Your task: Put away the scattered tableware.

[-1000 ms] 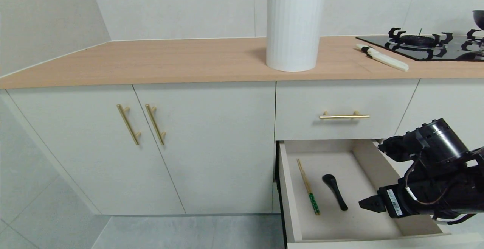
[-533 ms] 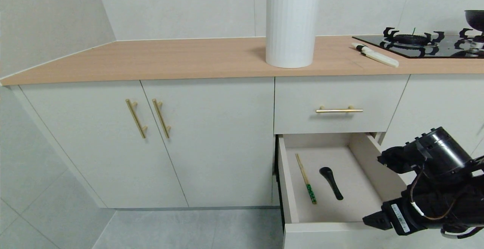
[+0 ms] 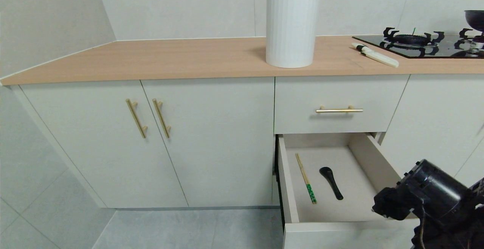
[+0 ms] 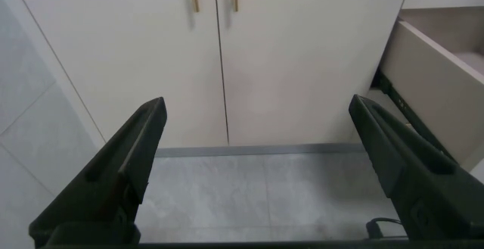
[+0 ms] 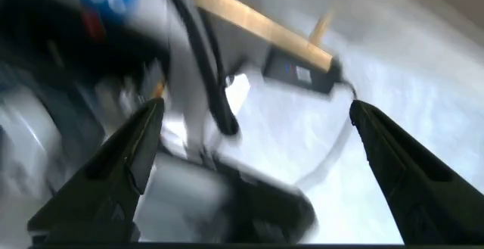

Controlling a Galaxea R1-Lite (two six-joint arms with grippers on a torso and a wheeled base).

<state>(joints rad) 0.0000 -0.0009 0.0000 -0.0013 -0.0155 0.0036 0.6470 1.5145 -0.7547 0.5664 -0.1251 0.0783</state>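
Knife (image 3: 374,55) on counter (image 3: 170,58), above & beyond R arm (image 3: 431,194), long axis diag toward hob (image 3: 416,46); R arm nearer. R gripper (image 5: 255,109) & L gripper (image 4: 257,105) both spread, empty

White ribbed canister (image 3: 293,27) upright on wooden countertop (image 3: 170,58); black gas hob (image 3: 416,44) right; 2 cabinet doors (image 3: 151,143) below.

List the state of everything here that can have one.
Lower white drawer: open.
Upper white drawer: shut.
White double cabinet doors: shut.
Green-tipped wooden chopsticks: in the lower drawer.
Black spoon: in the lower drawer.
White knife: out on the wooden counter.
Left gripper: open.
Right gripper: open.
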